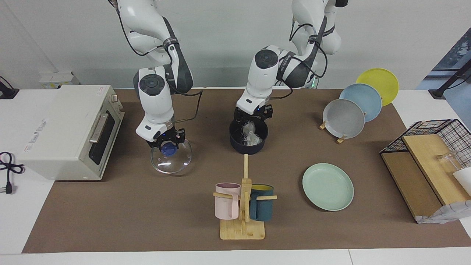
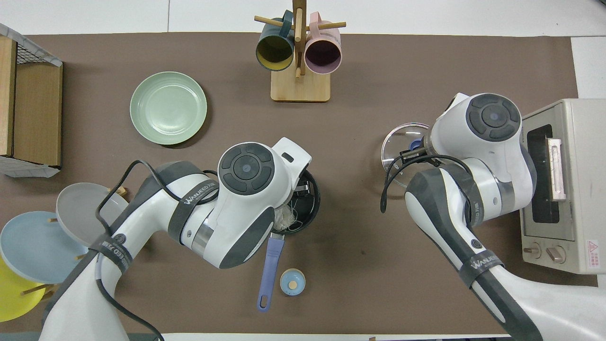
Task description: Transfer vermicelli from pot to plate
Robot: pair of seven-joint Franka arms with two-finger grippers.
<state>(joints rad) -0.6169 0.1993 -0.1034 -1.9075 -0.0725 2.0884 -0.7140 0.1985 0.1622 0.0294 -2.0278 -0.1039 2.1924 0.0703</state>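
1. A toaster oven is sitting at the right arm's end of the table, half on the white tabletop and half on the brown mat that is covering most of the surface; a black cable is lying beside it, and a pale wall is closing off the room at the robots' end.
2. The right gripper is holding a glass lid above the mat, its fingers closed around the lid's blue knob.
3. A wooden mug rack is standing farther from the robots than the pot, carrying a pink mug and a dark teal mug.
4. The left gripper is standing open over the pot, above a clump of the vermicelli, which is trailing into the pot's black inside. The pot's blue handle is pointing toward the robots, with a small blue dish beside it.
5. The plate is lying bare on the mat, toward the left arm's end and farther from the robots than the pot.
6. Grey, light blue and yellow plates are leaning in a stand.
7. A wire basket with wooden boards is sitting at the left arm's end.
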